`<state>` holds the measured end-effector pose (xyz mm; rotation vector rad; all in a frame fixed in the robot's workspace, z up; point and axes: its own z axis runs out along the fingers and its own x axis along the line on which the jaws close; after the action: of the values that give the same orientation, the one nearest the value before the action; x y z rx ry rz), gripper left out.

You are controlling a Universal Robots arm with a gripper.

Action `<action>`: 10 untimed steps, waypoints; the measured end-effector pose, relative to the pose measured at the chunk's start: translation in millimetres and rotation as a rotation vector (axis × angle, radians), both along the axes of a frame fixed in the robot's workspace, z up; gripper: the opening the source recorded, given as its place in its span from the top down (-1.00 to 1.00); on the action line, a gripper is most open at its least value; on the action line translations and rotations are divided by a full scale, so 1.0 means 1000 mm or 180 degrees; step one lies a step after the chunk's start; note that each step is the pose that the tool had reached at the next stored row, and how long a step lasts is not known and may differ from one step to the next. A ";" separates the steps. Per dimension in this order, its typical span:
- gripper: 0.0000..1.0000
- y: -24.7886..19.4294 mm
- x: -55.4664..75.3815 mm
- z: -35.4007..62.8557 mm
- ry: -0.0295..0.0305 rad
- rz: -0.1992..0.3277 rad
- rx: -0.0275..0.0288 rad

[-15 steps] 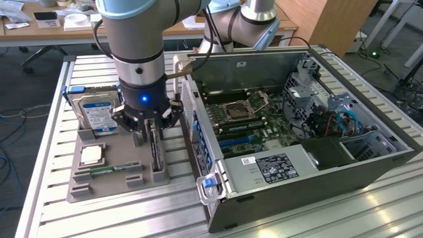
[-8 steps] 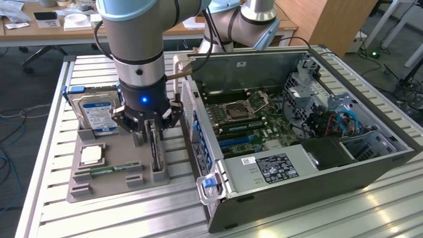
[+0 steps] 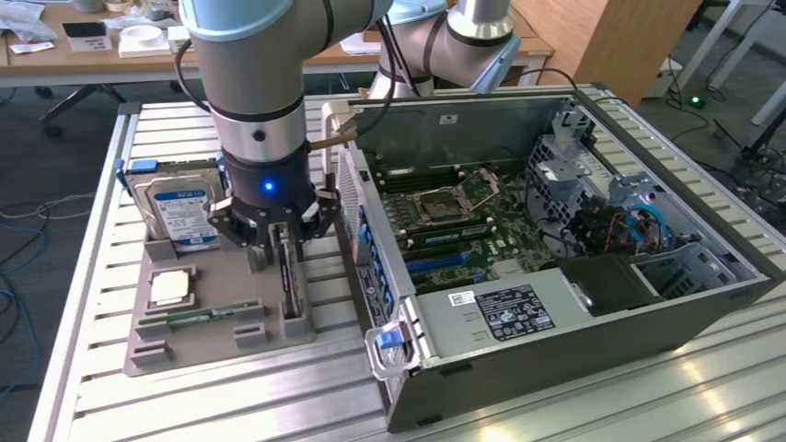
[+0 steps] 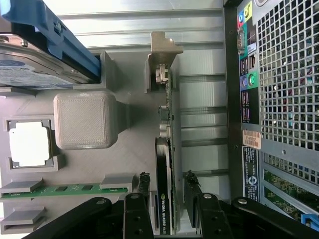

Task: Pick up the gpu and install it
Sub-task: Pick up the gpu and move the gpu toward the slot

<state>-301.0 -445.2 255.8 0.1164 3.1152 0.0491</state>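
As the arm hangs straight down over the grey parts tray (image 3: 160, 354), the end effector (image 3: 283, 247) sits low over the gpu (image 3: 291, 295). The card stands on edge in its slot, along the side of the tray nearest the open computer case (image 3: 553, 350).

From the wrist camera the end effector (image 4: 168, 177) is spread. Its fingers (image 4: 192, 191) straddle the gpu (image 4: 164, 164), one on each side, and a sliver of gap shows between each pad and the card. The dark card runs away from the fingers to its pale metal bracket (image 4: 163, 45) at the far end, all of it seated in the tray.

Beside it on the tray lie a green memory stick (image 3: 202, 316), a square processor chip (image 3: 169, 287) in its pocket and, propped upright, a hard drive (image 3: 182, 214) with a blue-and-white label. The tray rests on the slatted metal surface (image 3: 147, 129), just beside the case, whose motherboard (image 3: 461, 216) lies exposed.
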 end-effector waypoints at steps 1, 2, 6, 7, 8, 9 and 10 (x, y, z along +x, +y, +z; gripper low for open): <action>0.17 0.0000 0.000 0.0000 0.0000 0.0000 0.0000; 0.17 0.0000 0.000 -0.0001 0.0000 0.0000 0.0000; 0.17 0.0000 0.000 -0.0002 0.0000 0.0000 0.0000; 0.17 0.0000 0.000 -0.0006 -0.0001 0.0000 0.0001; 0.17 0.0000 0.000 -0.0010 -0.0001 0.0000 0.0001; 0.17 0.0000 0.000 -0.0014 -0.0001 0.0000 0.0001; 0.17 0.0000 0.000 -0.0018 -0.0001 0.0000 0.0000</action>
<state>-300.9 -445.2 254.0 0.1164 3.1150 0.0493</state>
